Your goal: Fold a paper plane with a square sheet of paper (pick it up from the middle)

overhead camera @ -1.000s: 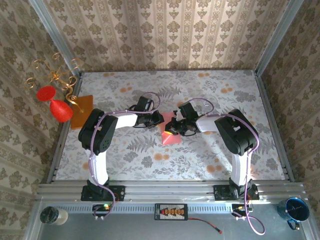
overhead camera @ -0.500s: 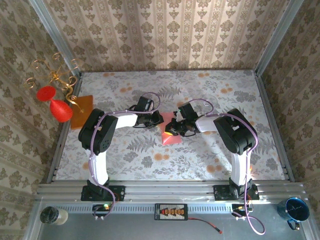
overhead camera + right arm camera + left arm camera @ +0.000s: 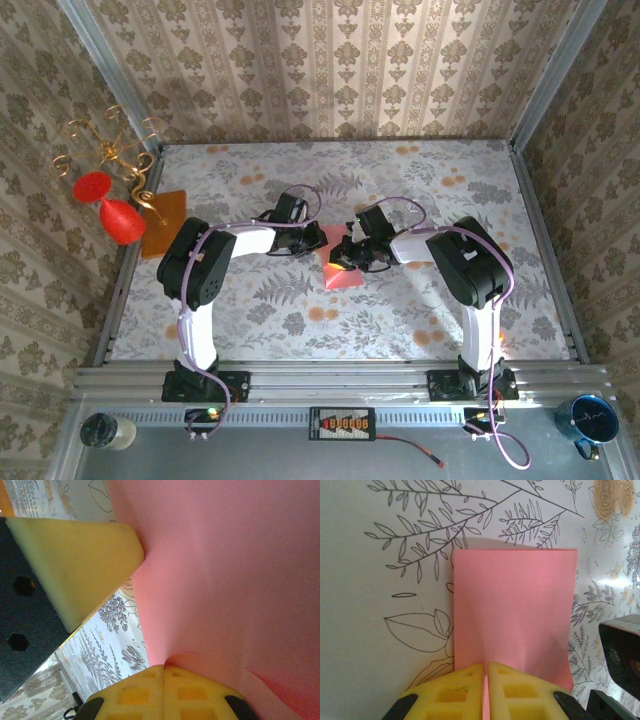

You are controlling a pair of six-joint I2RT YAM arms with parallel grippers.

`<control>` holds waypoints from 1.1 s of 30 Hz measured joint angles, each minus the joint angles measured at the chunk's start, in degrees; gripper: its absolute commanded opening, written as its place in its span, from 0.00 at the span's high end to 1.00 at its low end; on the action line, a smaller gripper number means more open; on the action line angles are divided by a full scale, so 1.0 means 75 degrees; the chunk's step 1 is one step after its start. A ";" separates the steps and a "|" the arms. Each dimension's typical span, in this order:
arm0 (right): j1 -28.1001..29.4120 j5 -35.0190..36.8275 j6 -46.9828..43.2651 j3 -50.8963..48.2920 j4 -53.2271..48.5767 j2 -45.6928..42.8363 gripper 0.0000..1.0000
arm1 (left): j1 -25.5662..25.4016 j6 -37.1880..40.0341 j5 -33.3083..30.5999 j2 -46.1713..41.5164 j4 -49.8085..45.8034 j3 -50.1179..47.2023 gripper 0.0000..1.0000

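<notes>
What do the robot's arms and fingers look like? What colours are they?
The left arm and right arm are white tubes with chunky black joints and thin lilac cables running along them. The fingers are bright yellow blocks with square hollows, on black holders.

Vertically striped beige damask wallpaper [image 3: 330, 60] lines the three walls of the enclosure, which meet at grey metal corner posts [image 3: 108, 75]. The desk [image 3: 380, 320] has a pale covering printed with grey leaves and orange flowers. A slotted aluminium rail [image 3: 340, 385] runs along its near edge. Lighting comes from above, with a soft shadow on the left part of the back wall.
</notes>
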 measured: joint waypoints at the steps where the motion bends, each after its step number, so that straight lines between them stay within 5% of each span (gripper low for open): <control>1: 0.0000 0.0000 0.0000 0.0000 -0.0003 0.0000 0.95 | 0.0000 0.0000 0.0000 0.0000 -0.0003 0.0000 0.89; 33: 0.0000 0.0058 -0.0006 -0.0003 -0.0015 -0.0015 0.95 | -0.0003 0.0000 -0.0076 0.0000 -0.0143 0.0058 0.90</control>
